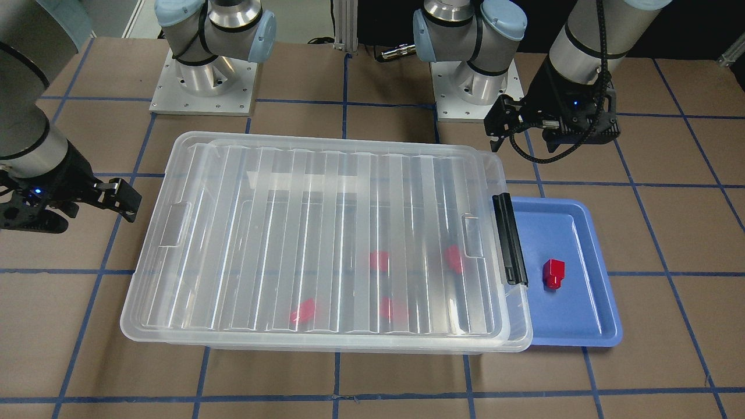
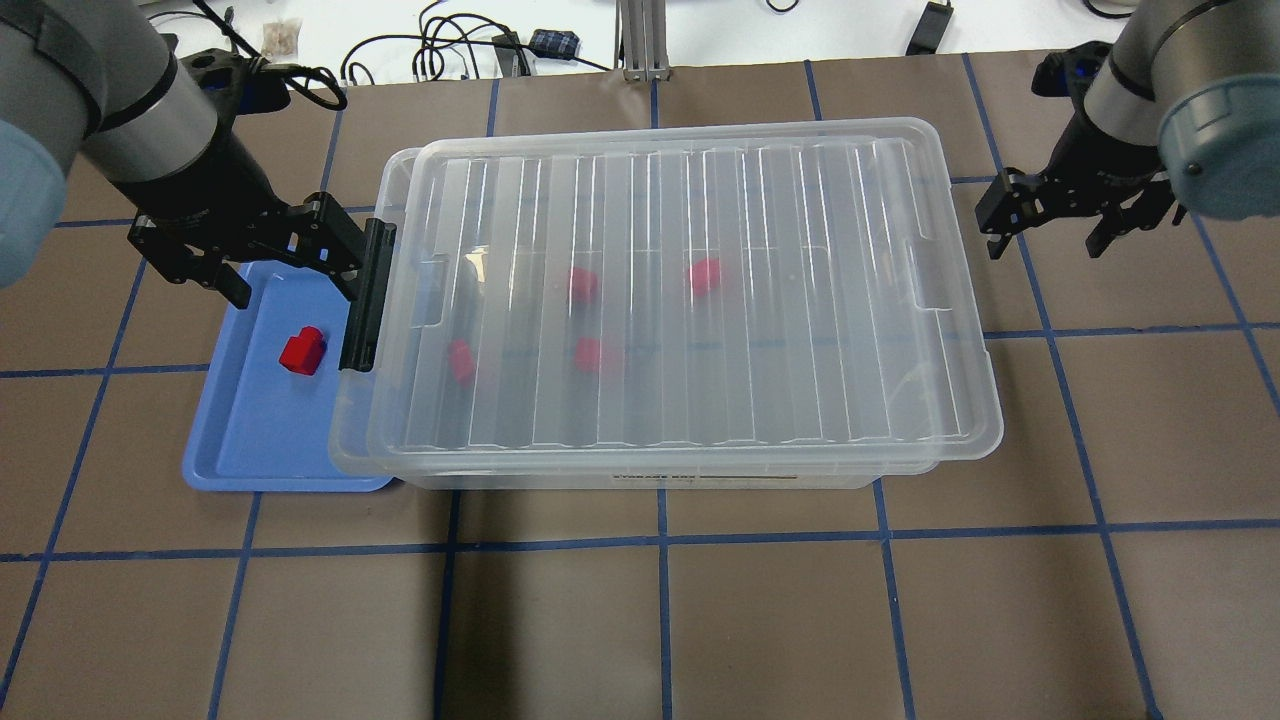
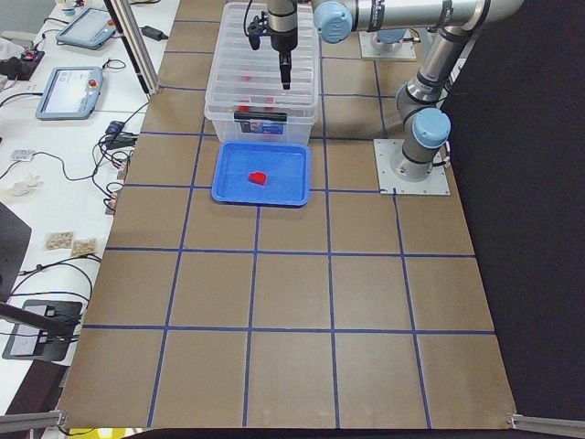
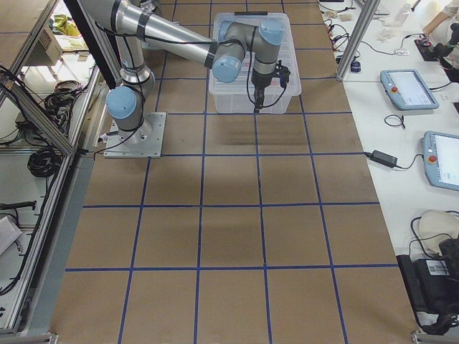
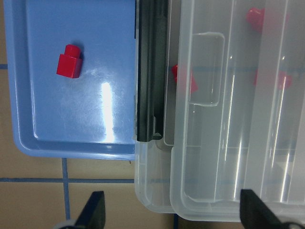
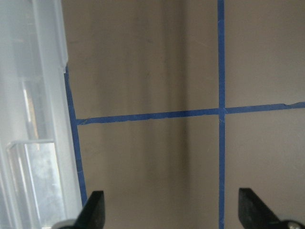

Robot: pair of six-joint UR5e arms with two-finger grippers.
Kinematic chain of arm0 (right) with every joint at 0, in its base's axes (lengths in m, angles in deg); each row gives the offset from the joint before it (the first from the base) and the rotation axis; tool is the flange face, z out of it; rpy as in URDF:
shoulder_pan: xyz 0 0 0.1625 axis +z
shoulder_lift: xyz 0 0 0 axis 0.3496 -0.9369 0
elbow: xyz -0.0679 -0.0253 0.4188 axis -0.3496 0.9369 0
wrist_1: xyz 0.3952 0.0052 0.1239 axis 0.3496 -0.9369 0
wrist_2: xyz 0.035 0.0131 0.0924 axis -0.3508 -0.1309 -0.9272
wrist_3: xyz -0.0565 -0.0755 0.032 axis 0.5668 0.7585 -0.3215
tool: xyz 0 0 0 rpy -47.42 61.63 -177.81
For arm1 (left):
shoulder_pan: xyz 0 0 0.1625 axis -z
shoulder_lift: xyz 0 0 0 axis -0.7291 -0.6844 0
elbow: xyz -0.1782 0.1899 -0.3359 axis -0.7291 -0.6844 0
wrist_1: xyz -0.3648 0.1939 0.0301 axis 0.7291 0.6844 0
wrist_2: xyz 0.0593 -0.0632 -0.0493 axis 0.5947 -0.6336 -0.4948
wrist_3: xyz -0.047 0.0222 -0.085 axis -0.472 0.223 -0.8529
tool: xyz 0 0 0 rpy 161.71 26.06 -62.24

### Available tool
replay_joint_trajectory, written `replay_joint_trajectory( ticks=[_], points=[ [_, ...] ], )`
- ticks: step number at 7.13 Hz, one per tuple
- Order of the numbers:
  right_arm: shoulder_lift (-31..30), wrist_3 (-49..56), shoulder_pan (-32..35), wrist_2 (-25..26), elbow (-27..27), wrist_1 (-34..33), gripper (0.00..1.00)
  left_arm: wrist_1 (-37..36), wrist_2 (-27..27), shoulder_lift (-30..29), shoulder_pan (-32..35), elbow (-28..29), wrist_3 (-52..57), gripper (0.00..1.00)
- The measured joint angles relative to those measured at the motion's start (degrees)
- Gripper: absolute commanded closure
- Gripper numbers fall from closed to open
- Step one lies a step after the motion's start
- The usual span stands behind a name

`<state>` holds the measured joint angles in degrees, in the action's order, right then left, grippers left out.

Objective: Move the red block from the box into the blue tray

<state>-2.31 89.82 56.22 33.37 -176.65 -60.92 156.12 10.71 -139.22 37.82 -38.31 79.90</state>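
One red block (image 1: 553, 273) (image 2: 302, 351) (image 5: 69, 60) lies in the blue tray (image 1: 588, 233) (image 2: 250, 420) (image 5: 95, 109). The tray sits against the latch end of the clear box (image 1: 326, 233) (image 2: 680, 300). The ribbed lid lies on the box, slightly shifted. Several more red blocks (image 1: 379, 261) (image 2: 582, 284) show through it. My left gripper (image 2: 290, 275) (image 1: 524, 139) (image 5: 174, 214) is open and empty, above the tray's far end beside the black latch bar (image 2: 367, 295) (image 5: 150, 71). My right gripper (image 2: 1045, 230) (image 1: 81, 212) (image 6: 171, 214) is open and empty, over bare table past the box's other end.
The brown table is marked with blue tape lines (image 2: 660, 535). The two arm bases (image 1: 204, 87) stand behind the box. The tray and its red block (image 3: 259, 176) also show in the exterior left view. Cables and a metal post (image 2: 635, 40) lie past the table's far edge.
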Motion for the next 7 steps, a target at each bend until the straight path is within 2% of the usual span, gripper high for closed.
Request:
replay_joint_trajectory(
  ticks=[3,5,7],
  points=[
    [-5.9,-4.8,2.14,-0.83,6.39,9.69,0.0,-0.05,-0.21,0.0,0.0,0.0,0.03,0.0],
    [-8.11,-14.31,9.25,-0.88,7.14,11.33,0.0,-0.06,-0.14,0.0,0.0,0.0,0.01,0.0],
    [-8.23,-19.2,13.31,-0.85,7.28,11.31,0.0,-0.24,-0.25,-0.08,0.0,0.03,-0.03,0.0]
  ],
)
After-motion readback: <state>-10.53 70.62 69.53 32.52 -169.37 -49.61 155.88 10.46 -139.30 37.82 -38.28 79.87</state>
